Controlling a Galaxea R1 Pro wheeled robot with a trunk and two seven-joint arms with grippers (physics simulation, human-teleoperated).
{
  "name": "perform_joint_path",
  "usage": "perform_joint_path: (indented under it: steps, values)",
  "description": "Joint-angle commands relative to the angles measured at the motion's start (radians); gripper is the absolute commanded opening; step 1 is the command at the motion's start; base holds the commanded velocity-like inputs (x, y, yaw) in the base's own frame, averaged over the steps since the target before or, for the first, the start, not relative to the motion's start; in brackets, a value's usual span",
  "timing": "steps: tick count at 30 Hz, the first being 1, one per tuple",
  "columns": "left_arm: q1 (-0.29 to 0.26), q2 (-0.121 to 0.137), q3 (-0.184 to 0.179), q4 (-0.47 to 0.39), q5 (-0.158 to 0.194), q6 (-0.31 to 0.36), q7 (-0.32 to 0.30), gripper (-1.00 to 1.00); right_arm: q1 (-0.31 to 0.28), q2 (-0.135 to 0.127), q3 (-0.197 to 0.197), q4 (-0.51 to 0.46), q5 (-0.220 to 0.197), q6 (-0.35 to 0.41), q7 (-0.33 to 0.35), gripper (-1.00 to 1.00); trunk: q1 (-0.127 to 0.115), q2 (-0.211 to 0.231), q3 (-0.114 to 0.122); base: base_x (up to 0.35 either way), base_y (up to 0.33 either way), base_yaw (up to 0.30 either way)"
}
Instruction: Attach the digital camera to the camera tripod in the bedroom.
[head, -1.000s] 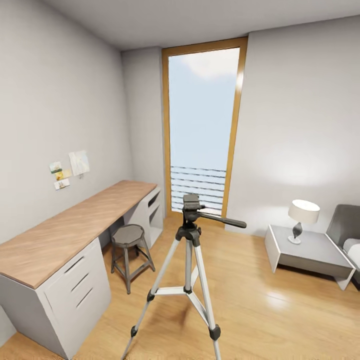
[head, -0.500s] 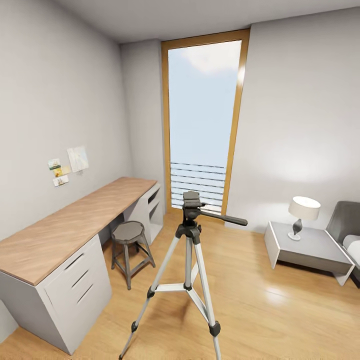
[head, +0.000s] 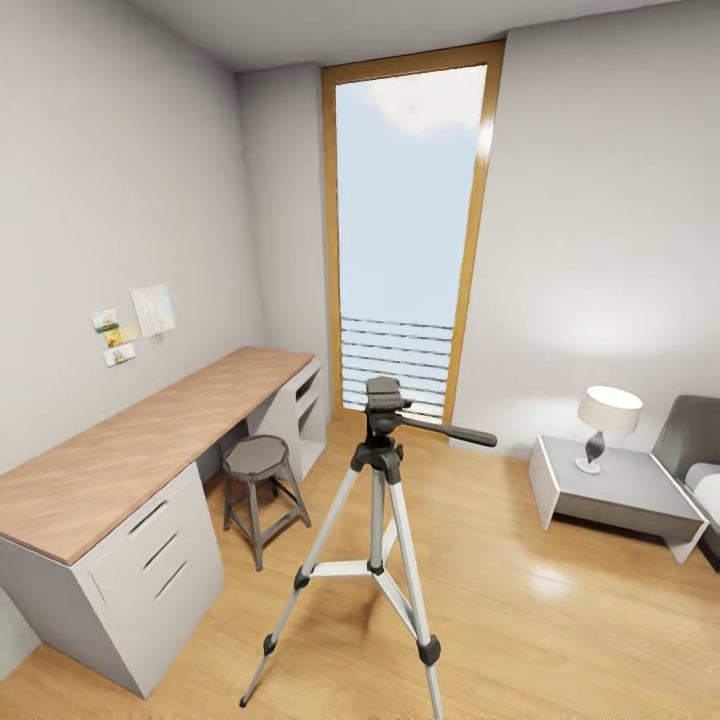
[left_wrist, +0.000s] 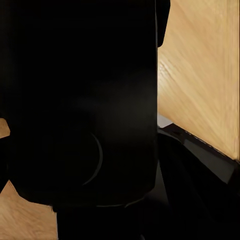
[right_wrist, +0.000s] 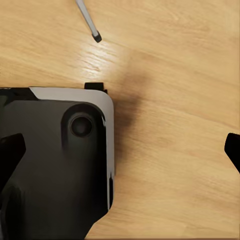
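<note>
Here the bedroom's tall window (head: 408, 235) is in the far wall, and the tripod (head: 377, 530) stands on the plank floor (head: 560, 640) straight in front of it. Left of the tripod runs the wood-topped desk (head: 130, 450) along the wall, with a grey stool (head: 260, 485) between desk and tripod. Right of the tripod sits a low grey table (head: 620, 495) bearing a white-shaded lamp (head: 605, 425), and a grey bed (head: 695, 460) just beyond it. The tripod has silver legs, black joints and feet, and a dark head whose pan handle (head: 445, 432) points toward the table; its top plate is bare.

Left wrist view: a large black shape (left_wrist: 80, 110) up close, floor beside it; I cannot tell that gripper's state. Right wrist view: dark fingertips (right_wrist: 233, 150) spread wide over bare floor, holding nothing, with one tripod foot (right_wrist: 97, 37) and the robot's base (right_wrist: 55, 160).
</note>
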Motion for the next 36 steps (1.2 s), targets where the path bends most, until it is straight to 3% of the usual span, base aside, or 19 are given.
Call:
perform_joint_path:
  steps: [1,36]
  values:
    - [0.000,0.000,-0.008,0.000,0.007,-0.002,-0.004,-1.00,-0.001,-0.001,-0.009,0.003,0.010,-0.005,0.002,1.00,0.000,-0.001,-0.002,0.000,0.000,0.000]
    - [0.000,-0.002,-0.009,0.002,0.012,-0.009,-0.009,-1.00,-0.001,-0.002,-0.010,0.011,0.003,-0.004,0.003,1.00,0.000,-0.001,-0.059,0.000,0.000,0.000]
